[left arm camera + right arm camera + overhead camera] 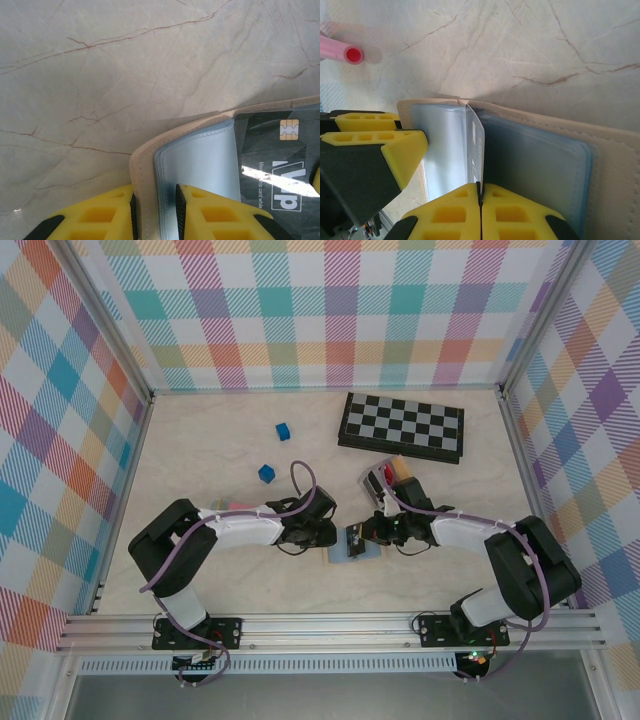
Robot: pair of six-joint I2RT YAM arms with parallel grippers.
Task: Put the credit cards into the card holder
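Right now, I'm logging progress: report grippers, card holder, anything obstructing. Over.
Left gripper partly open astride edge of flat tan folding card holder. Right gripper shut on the black chip card. Black plastic chip card on open holder. Nothing blocking.

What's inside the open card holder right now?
The card holder is open: blue-grey plastic sleeves, and a black card with a gold chip, standing up. The card's right end runs out of frame. Whether other cards sit behind the sleeves is hidden.
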